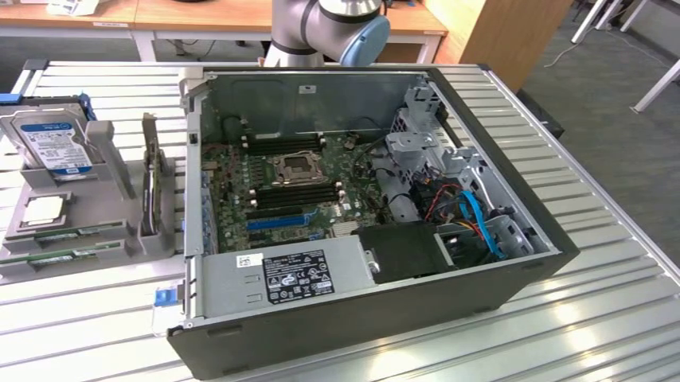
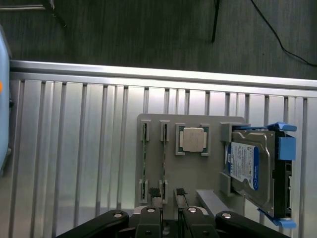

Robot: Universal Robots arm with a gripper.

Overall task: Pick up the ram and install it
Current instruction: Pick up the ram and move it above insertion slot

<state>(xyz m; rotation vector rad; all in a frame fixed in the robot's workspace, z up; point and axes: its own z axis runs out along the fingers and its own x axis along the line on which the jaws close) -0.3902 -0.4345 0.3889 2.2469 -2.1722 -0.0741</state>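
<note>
Ram (image 2: 164,153) sits edgewise in the tray (image 2: 193,173), long axis seemingly lined up with the partly open, empty hand (image 2: 167,193); in the exterior view, nine o'clock from the case (image 1: 351,342).

The arm (image 1: 318,24) shows at the top of the exterior view as a grey joint (image 1: 351,36) with a blue cap. The gripper (image 2: 167,194) seems to face straight down, its two black fingers (image 2: 154,192) standing apart, their linkages spread to either side.

Clear above the ram (image 1: 75,233); upright expansion card (image 1: 154,187) and hard drive (image 1: 53,143) stand nearby.
</note>
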